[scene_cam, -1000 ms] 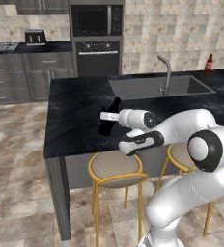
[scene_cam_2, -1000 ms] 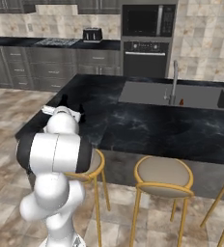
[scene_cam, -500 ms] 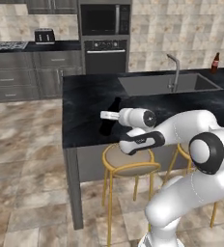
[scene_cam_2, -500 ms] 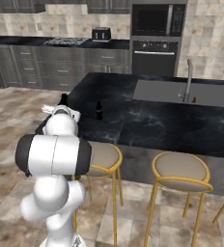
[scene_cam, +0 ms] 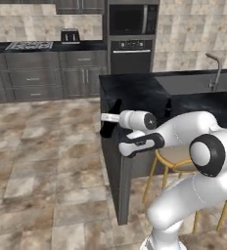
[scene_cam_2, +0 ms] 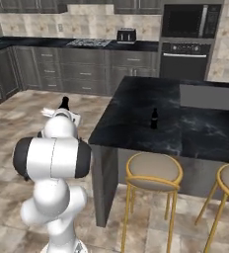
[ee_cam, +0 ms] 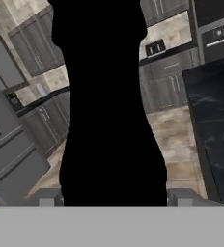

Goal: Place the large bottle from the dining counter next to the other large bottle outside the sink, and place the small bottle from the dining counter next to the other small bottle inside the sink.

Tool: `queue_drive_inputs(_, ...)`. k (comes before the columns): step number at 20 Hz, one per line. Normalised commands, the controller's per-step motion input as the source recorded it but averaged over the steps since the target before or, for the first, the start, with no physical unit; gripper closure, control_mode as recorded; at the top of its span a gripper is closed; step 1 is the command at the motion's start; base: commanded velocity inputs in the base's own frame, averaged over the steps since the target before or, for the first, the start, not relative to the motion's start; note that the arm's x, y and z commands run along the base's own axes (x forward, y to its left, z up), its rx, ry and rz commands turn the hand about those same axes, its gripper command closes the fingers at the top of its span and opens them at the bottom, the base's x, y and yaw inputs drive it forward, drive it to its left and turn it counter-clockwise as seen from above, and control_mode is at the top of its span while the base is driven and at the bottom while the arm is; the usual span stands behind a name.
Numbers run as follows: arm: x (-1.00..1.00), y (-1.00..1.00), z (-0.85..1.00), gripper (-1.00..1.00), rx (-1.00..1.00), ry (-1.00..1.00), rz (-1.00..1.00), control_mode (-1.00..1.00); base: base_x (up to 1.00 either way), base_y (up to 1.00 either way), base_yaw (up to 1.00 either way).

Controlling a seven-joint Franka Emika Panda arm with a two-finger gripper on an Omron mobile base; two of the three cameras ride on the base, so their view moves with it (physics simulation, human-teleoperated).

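No readable text, brand, number or sign anywhere. White gripper fingers around large bottle (scene_cam: 109, 118), left of centre in left base view — blank, no lettering resolvable. Oven (scene_cam: 130, 46) control panel, upper centre — faint light marks, too small to read. Microwave (scene_cam_2: 186, 21), upper right of right base view — no legible markings.

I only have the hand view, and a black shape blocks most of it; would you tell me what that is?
Observer: It is the large bottle, clamped in the gripper.
Operator: Where is it relative to the dining counter?
Observer: Just off the end of the dining counter, held above the floor tiles.
Operator: And the small bottle?
Observer: The small bottle stands upright on the counter top, apart from the arm.
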Motion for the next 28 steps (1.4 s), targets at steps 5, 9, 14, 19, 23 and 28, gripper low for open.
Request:
queue_drive_inputs(5, 0.00, 0.00, 0.00, 1.00, 0.00, 0.00, 0.00, 1.00, 0.16, 1.00, 0.04)
queue_drive_inputs(9, 0.00, 0.00, 0.00, 1.00, 0.00, 0.00, 0.00, 1.00, 0.27, 1.00, 0.04)
queue_drive_inputs(14, 0.00, 0.00, 0.00, 1.00, 0.00, 0.00, 0.00, 1.00, 0.51, 0.86, 0.01)
queue_drive_inputs(19, 0.00, 0.00, 0.00, 1.00, 0.00, 0.00, 0.00, 1.00, 0.69, 0.48, -0.05)
queue_drive_inputs(23, 0.00, 0.00, 0.00, 1.00, 0.00, 0.00, 0.00, 1.00, 0.68, 0.38, -0.23)
queue_drive_inputs(28, 0.00, 0.00, 0.00, 1.00, 0.00, 0.00, 0.00, 1.00, 0.81, 0.32, -0.30)
